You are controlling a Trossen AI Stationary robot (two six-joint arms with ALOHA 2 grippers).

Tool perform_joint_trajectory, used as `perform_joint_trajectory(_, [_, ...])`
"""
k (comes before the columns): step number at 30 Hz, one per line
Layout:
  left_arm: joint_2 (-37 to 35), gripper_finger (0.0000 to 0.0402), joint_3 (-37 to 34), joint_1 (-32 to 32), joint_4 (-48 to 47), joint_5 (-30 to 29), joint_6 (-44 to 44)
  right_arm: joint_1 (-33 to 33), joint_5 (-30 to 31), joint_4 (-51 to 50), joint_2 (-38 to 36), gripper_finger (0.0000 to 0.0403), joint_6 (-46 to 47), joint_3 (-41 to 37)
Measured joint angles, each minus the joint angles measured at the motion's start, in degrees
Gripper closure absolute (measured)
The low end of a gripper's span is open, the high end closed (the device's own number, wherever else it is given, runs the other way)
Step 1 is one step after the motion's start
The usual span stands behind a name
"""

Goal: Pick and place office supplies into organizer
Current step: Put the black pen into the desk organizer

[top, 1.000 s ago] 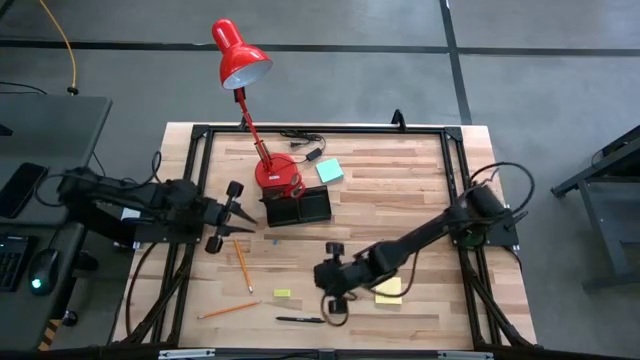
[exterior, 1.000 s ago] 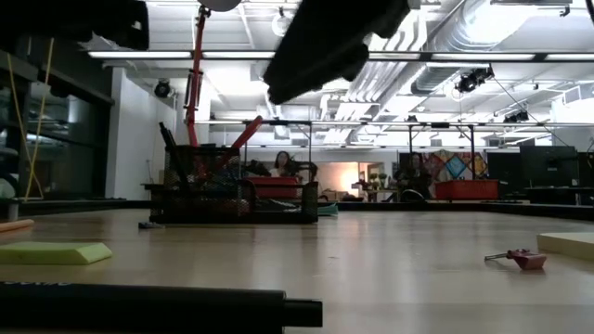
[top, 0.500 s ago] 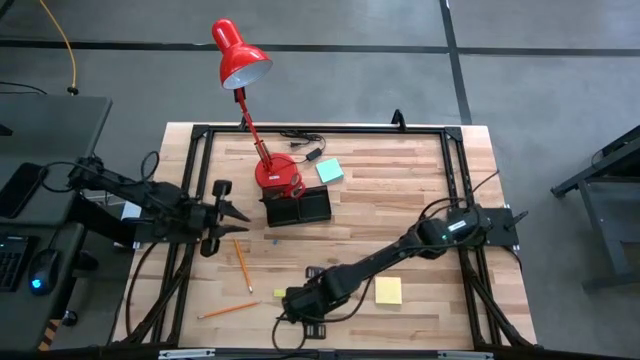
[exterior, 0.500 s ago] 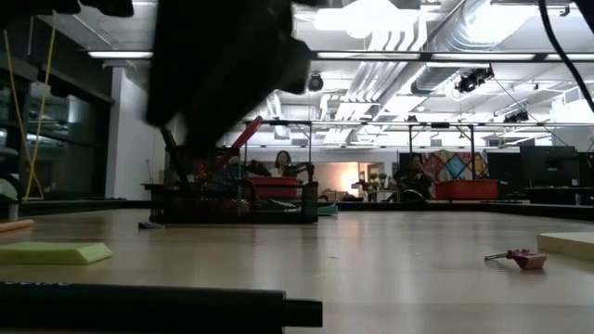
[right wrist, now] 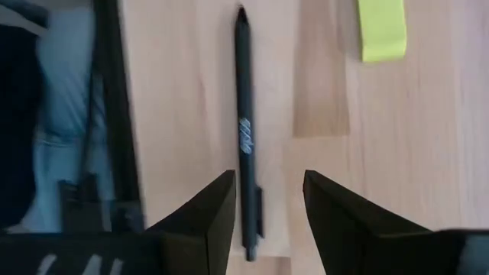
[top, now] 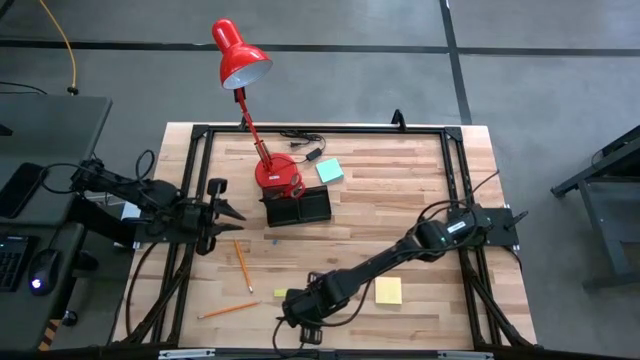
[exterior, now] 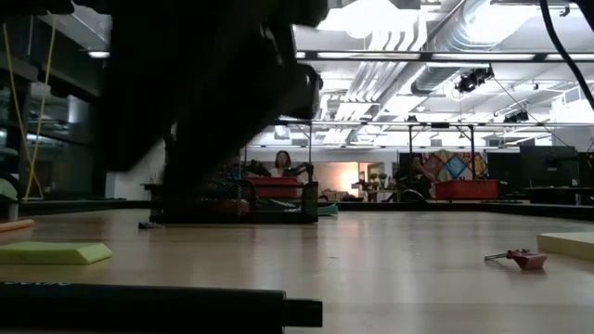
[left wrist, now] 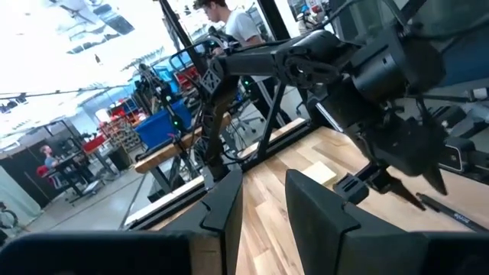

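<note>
A black pen lies on the wood near the table's front edge; it also shows in the low view. My right gripper hangs open over the pen's near end, pointing steeply down; I cannot tell whether a finger touches the pen. A yellow-green piece lies just beyond. The black organizer stands in front of the red lamp's base. My left gripper waits open and level at the table's left edge, with nothing between its fingers.
Two orange pencils lie at the front left. A yellow sticky pad lies right of my right arm, a teal one beside the red lamp's base. A black frame rail runs along the front edge.
My right gripper has swung from beside the yellow pad toward the table's left and front edge, sinking and tipping further down until it hangs over the pen. My left gripper has drawn back a little toward the left edge and rolled slightly.
</note>
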Motion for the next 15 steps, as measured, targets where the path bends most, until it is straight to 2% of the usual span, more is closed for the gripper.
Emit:
perform_joint_trajectory(11, [0.0, 0.0309, 0.0, 0.0, -1.0, 0.0, 0.4, 1.3, -0.1, -0.4, 0.7, 0.0259, -0.4, 0.0])
perform_joint_trajectory(15, [0.0, 0.0309, 0.0, 0.0, -1.5, 0.0, 0.4, 1.4, -2.0, 0.2, 1.6, 0.0259, -0.2, 0.0])
